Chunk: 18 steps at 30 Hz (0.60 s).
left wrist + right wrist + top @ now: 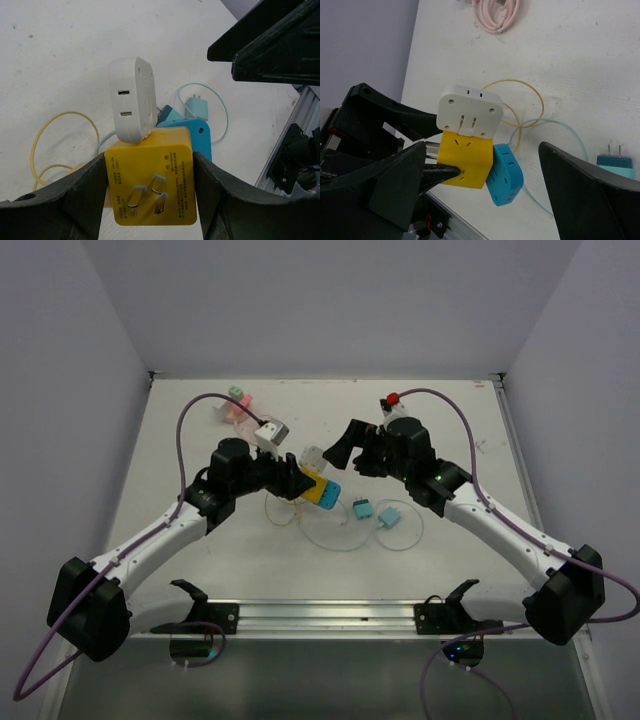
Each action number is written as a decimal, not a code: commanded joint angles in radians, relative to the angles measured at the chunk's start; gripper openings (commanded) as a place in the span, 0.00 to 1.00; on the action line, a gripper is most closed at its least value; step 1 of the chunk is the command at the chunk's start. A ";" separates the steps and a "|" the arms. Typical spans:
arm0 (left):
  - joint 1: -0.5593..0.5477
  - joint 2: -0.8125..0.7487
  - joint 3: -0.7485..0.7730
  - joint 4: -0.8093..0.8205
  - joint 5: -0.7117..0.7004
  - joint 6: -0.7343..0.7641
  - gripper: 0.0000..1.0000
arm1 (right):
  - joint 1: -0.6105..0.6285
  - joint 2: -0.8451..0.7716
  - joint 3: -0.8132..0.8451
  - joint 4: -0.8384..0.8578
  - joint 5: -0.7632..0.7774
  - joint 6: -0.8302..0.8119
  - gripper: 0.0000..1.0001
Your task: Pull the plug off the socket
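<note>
- Left tool [150,187] clamps yellow socket cube [465,157] by its sides, above counter [450,440], centre of top view.
- White plug [469,112] sits on cube's top, touching; blue adapter [504,175] alongside.
- Right tool [481,146] gapes wide nearby, gripping nothing.

The plug [132,97] sits on the socket cube [152,182], itself between the fingers [75,195] of the left end effector [150,165].
</note>
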 commanded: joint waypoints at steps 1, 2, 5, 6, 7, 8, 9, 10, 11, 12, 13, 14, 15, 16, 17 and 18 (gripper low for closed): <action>-0.005 -0.003 0.041 0.095 0.055 0.026 0.00 | 0.004 0.027 0.037 0.049 0.028 0.142 0.99; -0.007 -0.001 0.041 0.094 0.055 0.028 0.00 | 0.007 0.040 0.042 0.049 0.042 0.158 0.99; -0.014 -0.003 0.043 0.092 0.052 0.032 0.00 | 0.027 0.064 0.063 0.044 0.082 0.196 0.99; -0.021 -0.003 0.043 0.089 0.044 0.036 0.00 | 0.039 0.081 0.068 0.044 0.092 0.208 0.99; -0.024 -0.003 0.044 0.088 0.039 0.037 0.00 | 0.045 0.092 0.077 0.041 0.097 0.219 0.99; -0.031 -0.001 0.044 0.086 0.035 0.043 0.00 | 0.057 0.110 0.080 0.044 0.100 0.236 0.99; -0.034 -0.003 0.044 0.086 0.033 0.043 0.00 | 0.062 0.121 0.083 0.045 0.100 0.244 0.99; -0.037 -0.001 0.046 0.085 0.027 0.045 0.00 | 0.066 0.130 0.085 0.052 0.097 0.253 0.99; -0.042 0.001 0.047 0.080 0.023 0.048 0.00 | 0.071 0.138 0.083 0.059 0.092 0.262 0.99; -0.050 0.001 0.050 0.079 0.016 0.051 0.00 | 0.079 0.152 0.083 0.071 0.097 0.277 0.99; -0.053 0.001 0.052 0.077 0.010 0.054 0.00 | 0.085 0.156 0.085 0.075 0.100 0.282 0.99; -0.056 0.001 0.053 0.073 0.003 0.057 0.00 | 0.089 0.164 0.088 0.078 0.106 0.284 0.99; -0.067 0.001 0.055 0.069 -0.008 0.065 0.00 | 0.099 0.169 0.092 0.075 0.114 0.288 0.99; -0.070 0.001 0.061 0.066 -0.025 0.068 0.00 | 0.100 0.178 0.094 0.075 0.129 0.288 0.99; -0.076 0.001 0.064 0.060 -0.034 0.072 0.00 | 0.105 0.181 0.095 0.075 0.134 0.291 0.99; -0.083 0.001 0.066 0.057 -0.045 0.077 0.00 | 0.109 0.182 0.095 0.078 0.135 0.296 0.99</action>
